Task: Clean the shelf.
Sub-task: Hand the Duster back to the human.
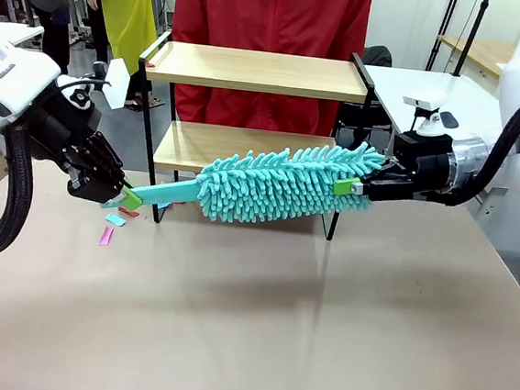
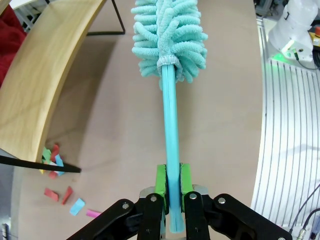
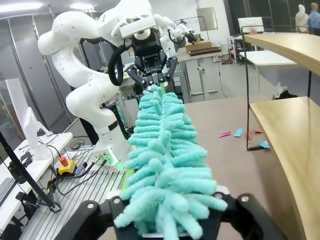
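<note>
Duster point(image 1: 275, 183) clamped between left gripper point(image 1: 120, 197) and, seemingly, right gripper point(image 1: 357, 188), before shelf point(image 1: 254, 70) edge.

The left end effector point(image 1: 113, 195) points down and inward, its fingers clamped together. The right end effector point(image 1: 357, 188) reaches in level from the right, jaws closed.

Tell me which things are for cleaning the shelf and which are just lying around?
For the job: shelf; teal duster, handle in the left claw, fluffy end in the right claw.

Just lying around: coloured paper scraps on the table.
</note>
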Available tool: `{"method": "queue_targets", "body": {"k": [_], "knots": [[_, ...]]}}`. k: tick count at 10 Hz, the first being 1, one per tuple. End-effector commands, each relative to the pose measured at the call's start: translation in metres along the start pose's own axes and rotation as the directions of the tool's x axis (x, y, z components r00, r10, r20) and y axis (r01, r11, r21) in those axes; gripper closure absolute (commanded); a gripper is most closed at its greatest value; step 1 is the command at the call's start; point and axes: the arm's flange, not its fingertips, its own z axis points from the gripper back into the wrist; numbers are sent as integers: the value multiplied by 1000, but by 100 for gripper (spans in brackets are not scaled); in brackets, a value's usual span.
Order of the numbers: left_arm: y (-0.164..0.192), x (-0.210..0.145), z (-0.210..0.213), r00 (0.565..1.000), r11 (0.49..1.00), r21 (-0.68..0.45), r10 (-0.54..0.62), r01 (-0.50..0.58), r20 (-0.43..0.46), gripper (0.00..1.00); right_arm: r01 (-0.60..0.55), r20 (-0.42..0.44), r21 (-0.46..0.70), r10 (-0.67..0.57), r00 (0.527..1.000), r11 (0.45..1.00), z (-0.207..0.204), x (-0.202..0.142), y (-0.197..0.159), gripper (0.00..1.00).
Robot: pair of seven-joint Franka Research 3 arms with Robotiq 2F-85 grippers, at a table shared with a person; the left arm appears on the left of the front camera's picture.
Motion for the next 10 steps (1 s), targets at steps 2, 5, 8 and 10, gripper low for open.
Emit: {"method": "queue_targets", "body": {"k": [2, 5, 8, 10], "knots": [[-3, 4, 2, 1000, 1000, -2, 7, -7, 14, 87, -1, -22, 19, 1, 1000, 1000, -7, 3, -5, 100], [-3, 4, 2, 1000, 1000, -2, 7, -7, 14, 87, -17, -16, 14, 17, 1000, 1000, -6, 3, -6, 100], [-3, 4, 2, 1000, 1000, -2, 7, -7, 14, 87, -55, -23, 18, 55, 998, 998, -3, -1, -6, 100], [-3, 4, 2, 1000, 1000, -2, 7, -7, 14, 87, -55, -38, 132, 61, 997, 990, -7, -3, -6, 100]]}}
